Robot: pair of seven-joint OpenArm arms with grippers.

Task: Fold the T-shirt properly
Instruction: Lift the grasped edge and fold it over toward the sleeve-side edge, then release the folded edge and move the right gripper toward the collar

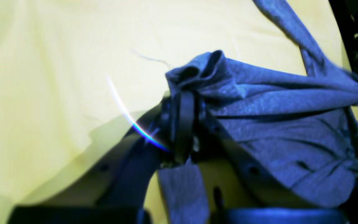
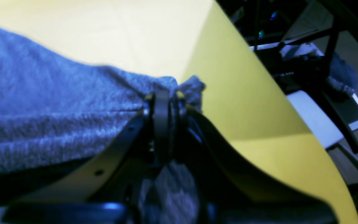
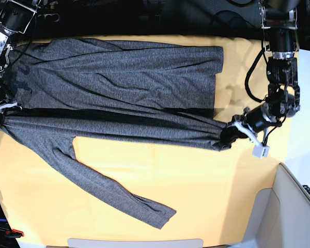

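Left gripper (image 1: 183,93) clamped tight on a bunched fold of the T-shirt (image 3: 119,77), at the hem end near the table's edge; right gripper (image 2: 163,99) likewise pinched shut on gathered fabric at the opposite end. Stretched between the two along a raised fold line, with the body spread flat on the yellow-orange table cloth (image 3: 196,181) and one long sleeve (image 3: 108,191) trailing diagonally toward the near edge
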